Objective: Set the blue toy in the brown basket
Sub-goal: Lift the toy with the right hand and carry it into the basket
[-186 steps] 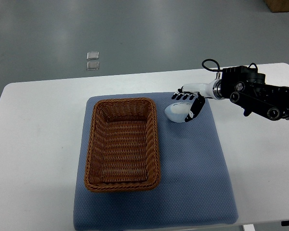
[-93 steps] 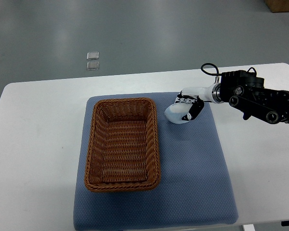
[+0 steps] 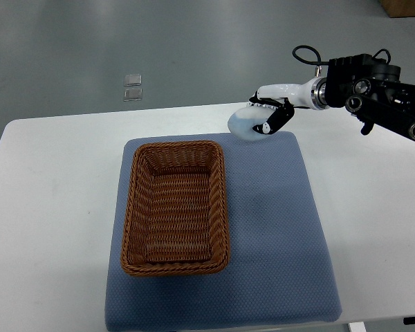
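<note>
Holding the blue toy (image 3: 247, 126), the right hand (image 3: 268, 117) has its fingers curled round it; dark fingertips (image 3: 271, 124) wrap the toy's right side, white palm/wrist behind. Toy looks pale blue-white, roundish, lifted off the surface — the hand has risen since the earlier pictures, so judged airborne, not resting. Arm enters from the right edge, black forearm up top-right. Left arm: not seen at all.

Key relation: brown basket (image 3: 131, 207) lies down-left of the hand. Toy hangs over the mat's far edge/table boundary, just beyond the basket's far-right corner, not over the opening yet. Basket long axis runs near-to-far, short axis left-right, so the target is narrow sideways and roomy front-to-back. Judged next move: carry left and toward the near side until the toy is above the basket's inside, then let go. Risk: releasing too soon may catch the right rim and roll off onto the mat.

Right hand is the only hand near; it owns the job.

Counts: 1 toy, 1 basket (inside looks bare), 1 mat, 1 white table (image 3: 48, 194), 1 hand in view. Also 2 small clear squares (image 3: 133, 87) on the grey floor beyond the table; a cardboard corner at top-right.
</note>
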